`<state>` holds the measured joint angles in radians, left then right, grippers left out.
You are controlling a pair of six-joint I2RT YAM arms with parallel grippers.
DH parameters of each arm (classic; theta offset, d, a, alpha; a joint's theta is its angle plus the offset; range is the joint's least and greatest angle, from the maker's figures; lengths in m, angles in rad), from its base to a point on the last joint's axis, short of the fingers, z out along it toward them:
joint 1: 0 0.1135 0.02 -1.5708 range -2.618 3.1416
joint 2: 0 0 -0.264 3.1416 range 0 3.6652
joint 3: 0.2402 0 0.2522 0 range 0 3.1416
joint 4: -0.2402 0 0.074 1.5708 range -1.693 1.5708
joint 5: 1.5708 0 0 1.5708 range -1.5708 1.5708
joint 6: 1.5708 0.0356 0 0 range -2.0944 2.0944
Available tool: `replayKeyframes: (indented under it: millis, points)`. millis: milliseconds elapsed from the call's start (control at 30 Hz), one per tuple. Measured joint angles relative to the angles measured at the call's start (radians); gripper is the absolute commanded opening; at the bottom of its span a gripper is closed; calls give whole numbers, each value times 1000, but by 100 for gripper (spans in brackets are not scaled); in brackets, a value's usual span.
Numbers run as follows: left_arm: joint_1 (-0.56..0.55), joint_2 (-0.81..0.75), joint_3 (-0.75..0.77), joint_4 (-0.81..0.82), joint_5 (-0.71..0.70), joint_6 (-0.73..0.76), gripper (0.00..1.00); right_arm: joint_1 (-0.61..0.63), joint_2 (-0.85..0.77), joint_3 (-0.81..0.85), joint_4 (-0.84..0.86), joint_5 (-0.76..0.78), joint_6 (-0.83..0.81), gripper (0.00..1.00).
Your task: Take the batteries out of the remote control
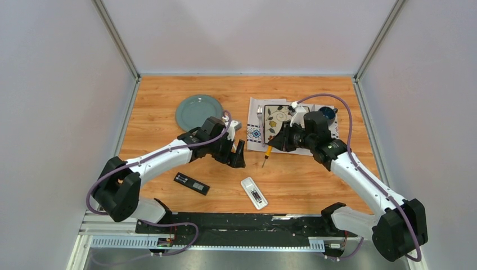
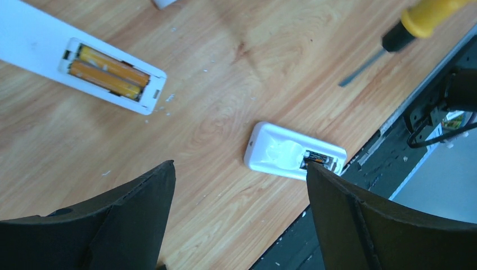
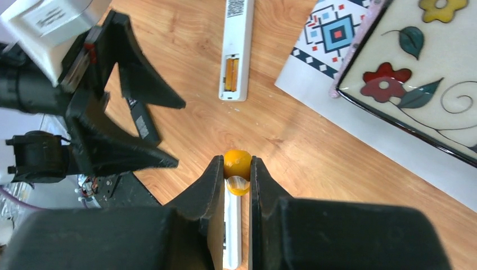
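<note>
A long white remote (image 2: 34,39) lies with its compartment open and two gold-orange batteries (image 2: 107,72) side by side inside. The right wrist view shows the same remote (image 3: 237,22) and batteries (image 3: 232,73). A short white remote (image 1: 254,193) near the front edge is also open, with a dark cell (image 2: 318,158) in it. My left gripper (image 2: 239,165) hangs open over bare wood beside it, holding nothing. My right gripper (image 3: 236,162) is shut on the orange handle of a screwdriver (image 1: 268,152), just right of the left gripper (image 1: 237,157).
A black bar-shaped remote (image 1: 191,183) lies front left. A green plate (image 1: 198,111) sits at the back. A flowered square plate (image 1: 279,121), a fork (image 1: 260,112) and a dark mug (image 1: 327,114) rest on a patterned placemat (image 1: 255,135). A white strip (image 3: 233,230) lies under my right fingers.
</note>
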<state>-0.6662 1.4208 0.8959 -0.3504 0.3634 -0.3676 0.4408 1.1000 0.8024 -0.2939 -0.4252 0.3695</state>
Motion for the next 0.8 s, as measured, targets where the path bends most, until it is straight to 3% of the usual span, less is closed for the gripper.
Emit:
replayKeyframes:
  millis: [300,400,600,800]
  points:
    - [-131,-55,-45,15,-4,10,75,-98,31,0,-44,16,-1,0]
    - [-198,-55,-84,31,3,6,55,-132,46,0,-60,16,0,0]
    - [-318,-11,-145,59,37,-2,28,-162,53,0,-69,14,0,0]
    - [-418,96,-146,97,81,5,14,-170,52,-2,-72,14,3,0]
